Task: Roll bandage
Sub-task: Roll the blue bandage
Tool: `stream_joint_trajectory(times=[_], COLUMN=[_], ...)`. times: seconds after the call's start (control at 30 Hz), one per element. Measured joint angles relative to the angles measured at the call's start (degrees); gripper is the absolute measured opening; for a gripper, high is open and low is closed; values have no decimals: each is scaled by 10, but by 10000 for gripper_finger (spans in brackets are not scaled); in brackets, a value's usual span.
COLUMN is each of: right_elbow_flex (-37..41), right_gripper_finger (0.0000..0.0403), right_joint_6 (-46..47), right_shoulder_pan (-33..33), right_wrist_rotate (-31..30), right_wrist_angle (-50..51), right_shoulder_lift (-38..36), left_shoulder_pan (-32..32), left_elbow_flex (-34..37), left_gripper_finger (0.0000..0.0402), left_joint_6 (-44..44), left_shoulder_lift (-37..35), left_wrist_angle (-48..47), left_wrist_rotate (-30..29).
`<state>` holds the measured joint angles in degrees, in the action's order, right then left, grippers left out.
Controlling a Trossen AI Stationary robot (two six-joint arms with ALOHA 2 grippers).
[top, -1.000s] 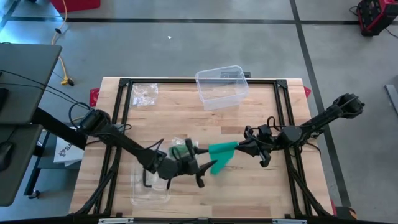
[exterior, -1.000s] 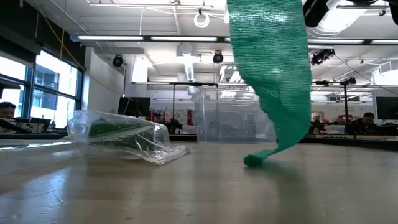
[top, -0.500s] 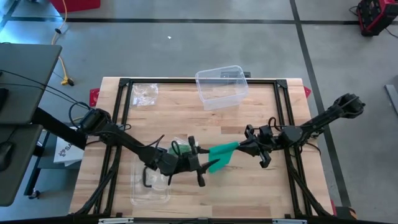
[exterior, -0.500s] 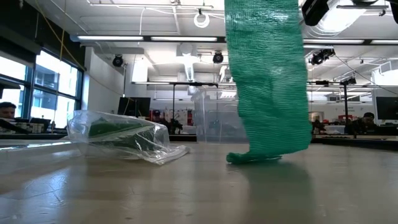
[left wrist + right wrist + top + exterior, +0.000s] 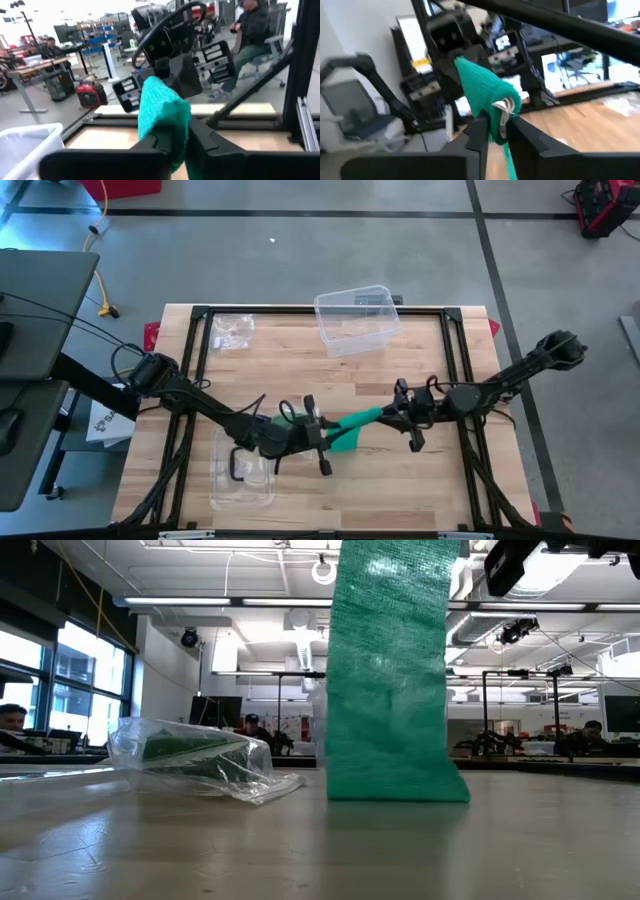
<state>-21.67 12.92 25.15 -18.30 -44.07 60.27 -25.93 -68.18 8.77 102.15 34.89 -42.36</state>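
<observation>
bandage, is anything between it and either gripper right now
Nothing visible. The green bandage is held between the two: the left gripper has its fingers shut on one end, and the right gripper pinches the other, above the table.

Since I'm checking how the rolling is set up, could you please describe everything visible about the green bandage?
The green bandage is a strip of stretchy, open-weave mesh, partly rolled and held between the two arms above the wooden table. The left gripper is shut on one bunched end, the right gripper pinches the other. In the low view it hangs as a wide flat sheet, its lower edge at the tabletop.
</observation>
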Motion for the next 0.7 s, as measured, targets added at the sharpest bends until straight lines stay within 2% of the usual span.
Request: stream_joint_trajectory(times=[0.13, 0.33, 0.43, 0.53, 0.7], right_elbow_flex=[0, 0, 0, 0, -6], right_gripper_finger=[93, 142, 148, 148, 148], right_joint_6=[-6, -16, -14, -14, 1], right_shoulder_pan=[0, 3, 10, 27, 64], right_wrist_rotate=[-2, 4, 6, 37, 40], right_wrist_angle=[38, 135, 173, 185, 198], right_shoulder_lift=[0, -36, -46, -43, 9], left_shoulder_pan=[-5, -27, -40, -47, -48], left_elbow_flex=[0, -1, -1, -1, -1], left_gripper_finger=[12, 9, 9, 9, 9], left_joint_6=[-25, -70, -91, -119, -165], left_shoulder_lift=[-4, -54, -80, -102, -117], left_wrist_angle=[-33, -109, -165, -234, -314], left_wrist_rotate=[-31, -125, -163, -207, -237])
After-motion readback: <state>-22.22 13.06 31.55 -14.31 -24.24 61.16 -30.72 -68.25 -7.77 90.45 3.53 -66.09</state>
